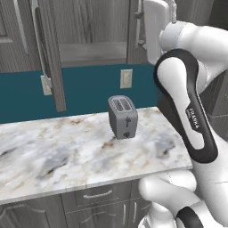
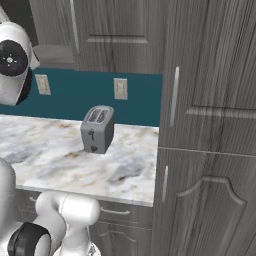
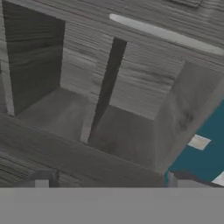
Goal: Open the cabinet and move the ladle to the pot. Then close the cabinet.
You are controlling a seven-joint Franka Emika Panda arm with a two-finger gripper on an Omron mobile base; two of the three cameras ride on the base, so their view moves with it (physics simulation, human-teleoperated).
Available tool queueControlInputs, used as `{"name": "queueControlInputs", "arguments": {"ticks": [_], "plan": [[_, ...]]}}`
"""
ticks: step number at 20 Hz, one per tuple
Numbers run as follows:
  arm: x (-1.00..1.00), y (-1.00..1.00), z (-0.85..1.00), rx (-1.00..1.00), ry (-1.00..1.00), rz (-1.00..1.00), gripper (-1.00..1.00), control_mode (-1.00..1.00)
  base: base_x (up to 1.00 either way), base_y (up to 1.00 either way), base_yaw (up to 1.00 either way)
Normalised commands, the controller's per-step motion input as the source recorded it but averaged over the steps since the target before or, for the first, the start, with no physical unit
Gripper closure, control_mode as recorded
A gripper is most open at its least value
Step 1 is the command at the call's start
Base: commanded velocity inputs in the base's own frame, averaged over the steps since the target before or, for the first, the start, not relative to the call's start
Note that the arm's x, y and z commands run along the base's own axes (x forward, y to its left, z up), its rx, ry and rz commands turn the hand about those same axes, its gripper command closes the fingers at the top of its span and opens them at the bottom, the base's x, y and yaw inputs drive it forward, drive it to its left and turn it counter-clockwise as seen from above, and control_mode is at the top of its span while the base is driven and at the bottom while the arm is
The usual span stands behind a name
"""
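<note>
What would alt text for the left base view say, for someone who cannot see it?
A white robot arm with dark joints reaches up toward a dark grey wood-grain wall cabinet whose door hangs open, showing a plain grey shelf. Below, a small silver two-slot toaster stands on a marbled white counter before a teal wall.

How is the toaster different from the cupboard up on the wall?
The toaster is small, smooth grey metal; the cabinet is big, dark wood-grain. The toaster stands on the marble counter; the cabinet hangs above it on the wall. The toaster has two slots on top; the cabinet has a door swung open, showing a plain grey shelf inside. Both are grey.
</note>
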Motion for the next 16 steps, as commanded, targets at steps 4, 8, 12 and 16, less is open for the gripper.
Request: {"name": "queueControlInputs", "arguments": {"ticks": [4,8,12,16], "plan": [[-1.0,0.03,0.01,-0.41,-0.14,0.0,-1.0,-1.0,0.0,0.0,0.0],[-1.0,0.1,0.0,-0.36,-0.17,-0.01,-1.0,-1.0,0.0,0.0,0.0],[-0.69,0.15,-0.12,-0.31,-0.15,-0.12,-1.0,-1.0,0.0,0.0,0.0],[-0.62,0.26,-0.27,-0.3,-0.17,-0.22,-1.0,-1.0,0.0,0.0,0.0]]}}
